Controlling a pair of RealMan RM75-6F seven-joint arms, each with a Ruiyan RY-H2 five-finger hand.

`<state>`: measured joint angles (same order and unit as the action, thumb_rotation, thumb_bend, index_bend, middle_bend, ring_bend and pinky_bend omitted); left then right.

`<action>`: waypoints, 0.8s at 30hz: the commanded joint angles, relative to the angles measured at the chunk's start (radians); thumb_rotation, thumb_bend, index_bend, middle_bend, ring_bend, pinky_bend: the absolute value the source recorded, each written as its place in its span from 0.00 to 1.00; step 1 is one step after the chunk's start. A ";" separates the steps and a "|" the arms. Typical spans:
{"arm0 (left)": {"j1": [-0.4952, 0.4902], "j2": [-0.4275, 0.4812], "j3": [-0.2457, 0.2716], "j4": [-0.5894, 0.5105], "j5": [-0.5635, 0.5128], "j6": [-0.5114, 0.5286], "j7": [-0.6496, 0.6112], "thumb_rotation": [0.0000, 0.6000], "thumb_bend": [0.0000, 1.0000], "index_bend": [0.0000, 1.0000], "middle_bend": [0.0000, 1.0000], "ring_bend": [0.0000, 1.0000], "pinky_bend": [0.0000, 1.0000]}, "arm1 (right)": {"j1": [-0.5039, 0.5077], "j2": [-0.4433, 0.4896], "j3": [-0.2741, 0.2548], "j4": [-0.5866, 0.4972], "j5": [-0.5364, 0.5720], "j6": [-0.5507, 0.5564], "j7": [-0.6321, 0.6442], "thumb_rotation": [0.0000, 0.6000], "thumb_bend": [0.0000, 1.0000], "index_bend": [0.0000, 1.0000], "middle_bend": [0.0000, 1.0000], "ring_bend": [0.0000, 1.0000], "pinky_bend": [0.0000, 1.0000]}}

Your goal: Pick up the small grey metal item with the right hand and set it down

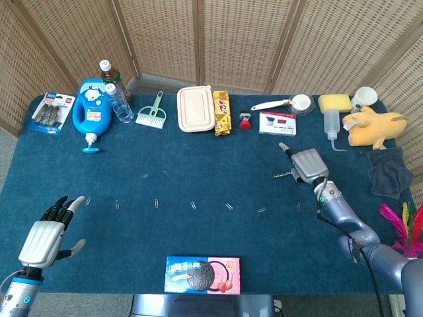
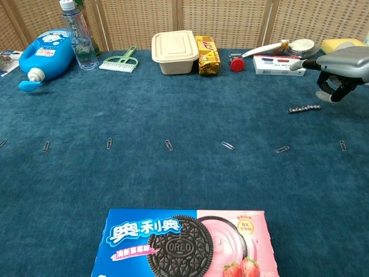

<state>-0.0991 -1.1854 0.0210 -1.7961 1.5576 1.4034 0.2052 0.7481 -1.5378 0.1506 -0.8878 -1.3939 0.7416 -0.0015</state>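
right hand (image 2: 341, 72) empty, fingers curled, right of frame | beaded metal chain (image 2: 304, 108) on counter (image 1: 198, 158) | risk: thin chain slips from fingers

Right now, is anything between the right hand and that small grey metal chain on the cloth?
Nothing visible. The grey metal chain lies bare on the blue cloth, and the right hand sits just beside it with open cloth between. The nearest paperclip lies nearer the camera.
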 commanded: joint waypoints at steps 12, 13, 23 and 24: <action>-0.002 -0.003 0.002 0.002 0.003 0.006 -0.004 1.00 0.42 0.02 0.15 0.05 0.15 | -0.002 0.017 0.002 -0.033 0.092 -0.033 -0.153 1.00 0.37 0.05 0.67 0.73 0.49; -0.002 -0.003 0.003 0.002 0.004 0.007 -0.004 1.00 0.42 0.02 0.15 0.05 0.15 | -0.004 0.017 0.003 -0.035 0.101 -0.031 -0.167 1.00 0.35 0.05 0.65 0.72 0.48; -0.002 -0.003 0.003 -0.003 0.008 0.015 0.000 1.00 0.42 0.02 0.15 0.05 0.15 | -0.004 0.036 0.004 -0.075 0.164 -0.054 -0.246 1.00 0.30 0.19 0.61 0.67 0.46; -0.002 -0.003 0.004 -0.003 0.009 0.016 0.000 1.00 0.42 0.02 0.15 0.05 0.15 | -0.003 0.035 0.004 -0.077 0.167 -0.053 -0.251 1.00 0.30 0.24 0.62 0.67 0.46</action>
<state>-0.1013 -1.1881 0.0248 -1.7988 1.5663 1.4191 0.2051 0.7448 -1.5045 0.1535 -0.9597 -1.2325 0.6899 -0.2460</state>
